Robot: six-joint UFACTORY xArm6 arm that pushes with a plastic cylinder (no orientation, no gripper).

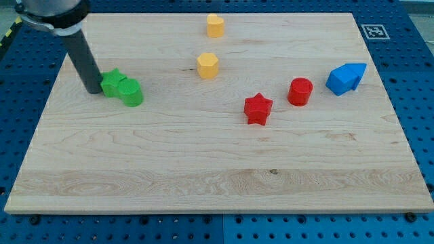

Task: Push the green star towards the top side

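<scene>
No claw is fitted on this arm, so nothing can be said to be spread, pressed together or pinching; only a dark rod is seen, and its lower end, my tip (pixel 91 90), is set down on the wooden board (pixel 217 183). In the one camera view, my tip is found at the view's left, touching or just beside the left side of the green star (pixel 112 83). The green star is placed near the board's left edge, about a third of the way down from the top. A second green block (pixel 131 92), rounded in shape, is pressed against the star's right side. Two yellow blocks are seen nearer the top, one (pixel 215 25) by the top edge and one (pixel 207 66) below it. A red star (pixel 258 108) and a red cylinder (pixel 300 91) are seen right of the middle, and a blue block (pixel 346 77) is seen farther right. The step in hand is judged to be lining up for the push, since the star is not yet near the top side. For the next move, my tip would need to be brought round below the star, so it can be pushed up the board and the other green block is left behind.
</scene>
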